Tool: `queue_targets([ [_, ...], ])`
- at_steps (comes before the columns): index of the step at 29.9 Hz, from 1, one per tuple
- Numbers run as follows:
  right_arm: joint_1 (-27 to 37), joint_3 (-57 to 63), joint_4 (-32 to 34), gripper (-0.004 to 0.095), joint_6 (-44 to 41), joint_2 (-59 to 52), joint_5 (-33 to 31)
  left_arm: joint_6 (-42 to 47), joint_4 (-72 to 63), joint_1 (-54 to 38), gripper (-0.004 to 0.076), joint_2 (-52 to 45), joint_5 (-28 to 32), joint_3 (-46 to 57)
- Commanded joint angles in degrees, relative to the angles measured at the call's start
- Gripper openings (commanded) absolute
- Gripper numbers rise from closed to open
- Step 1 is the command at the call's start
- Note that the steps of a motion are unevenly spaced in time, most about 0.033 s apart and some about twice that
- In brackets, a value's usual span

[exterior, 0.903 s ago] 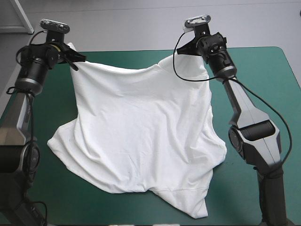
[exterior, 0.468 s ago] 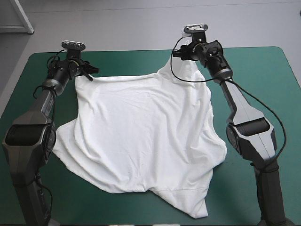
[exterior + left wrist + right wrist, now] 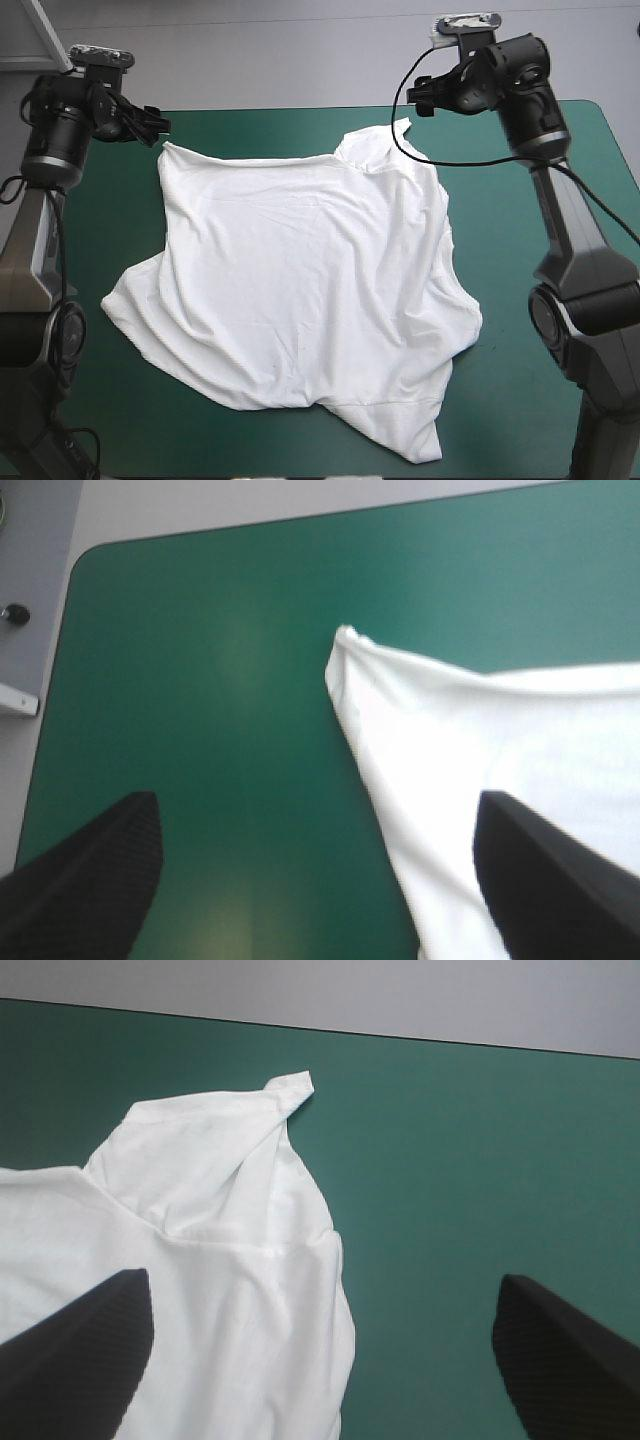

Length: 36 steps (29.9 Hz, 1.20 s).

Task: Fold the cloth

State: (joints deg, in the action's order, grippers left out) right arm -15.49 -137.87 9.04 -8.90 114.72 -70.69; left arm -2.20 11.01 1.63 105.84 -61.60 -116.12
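We see the T-shirt (image 3: pixel 300 290) spread nearly flat, a little rumpled, across the middle of the teal-green cover (image 3: pixel 560 180), with one sleeve trailing toward 5 o'clock. The left gripper (image 3: pixel 150 124) hangs just off the shirt's 11 o'clock corner, and the right gripper (image 3: pixel 420 96) hangs off the peaked corner at 1 o'clock. On both, the black fingers (image 3: pixel 90 880) stand wide apart and grasp nothing, and each corner lies on the cover ahead of them.
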Motion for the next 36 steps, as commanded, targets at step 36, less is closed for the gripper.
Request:
queue_targets([
  [36,0.3,82.5,-15.5,0.0734,-1.3,-28.5,22.3,-3.7,-9.5,0.1,0.0508,-42.9,-6.9,46.2],
])
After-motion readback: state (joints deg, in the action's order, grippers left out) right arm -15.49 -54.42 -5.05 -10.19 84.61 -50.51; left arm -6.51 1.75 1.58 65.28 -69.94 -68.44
